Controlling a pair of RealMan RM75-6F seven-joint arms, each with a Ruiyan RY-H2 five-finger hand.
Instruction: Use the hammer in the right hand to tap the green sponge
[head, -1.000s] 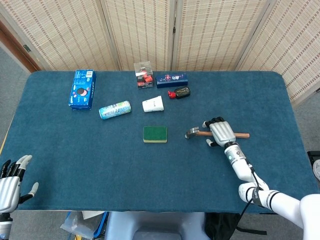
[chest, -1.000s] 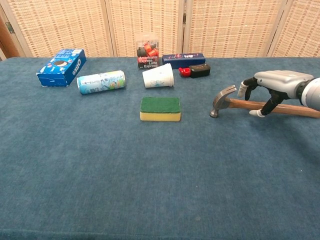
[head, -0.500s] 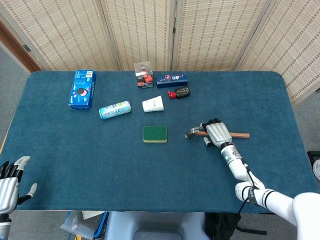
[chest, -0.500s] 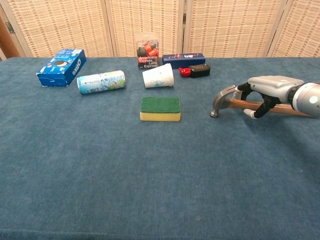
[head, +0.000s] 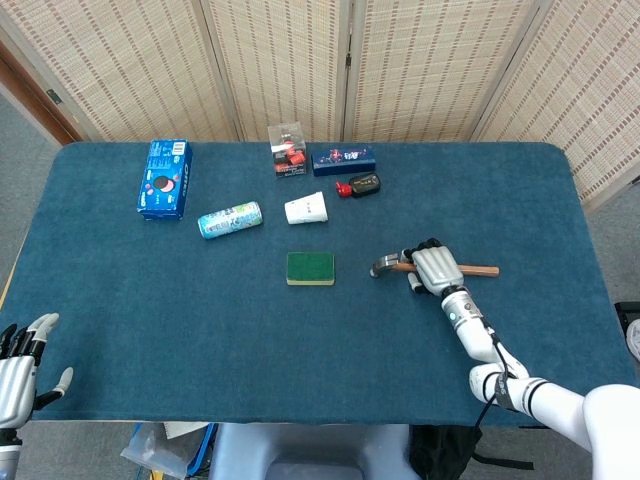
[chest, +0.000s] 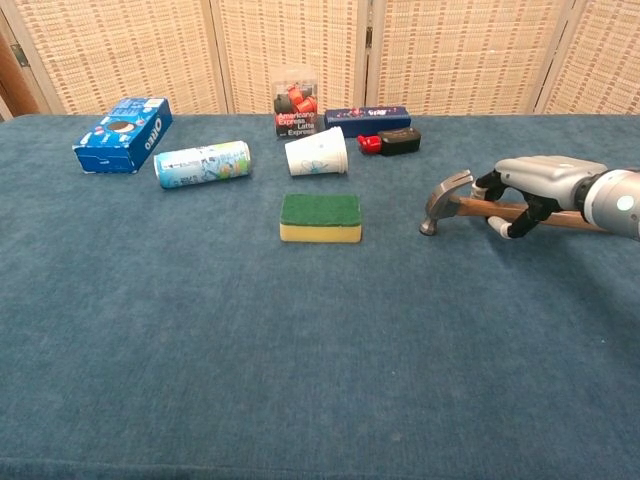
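The green sponge, green on top and yellow underneath, lies flat near the table's middle. To its right a hammer with a steel head and wooden handle rests on the blue cloth, head pointing toward the sponge. My right hand lies over the handle just behind the head, fingers curled around it. A hand's width of cloth separates the hammer head from the sponge. My left hand hangs at the table's near left corner, fingers apart and holding nothing.
Along the back stand a blue Oreo box, a lying can, a tipped paper cup, a red and black item, a dark blue box and a clear pack.
My right hand's fingers have curled down around the hammer handle, and it shifted slightly toward the head. My left hand sank a little lower. The hammer and sponge have not moved.
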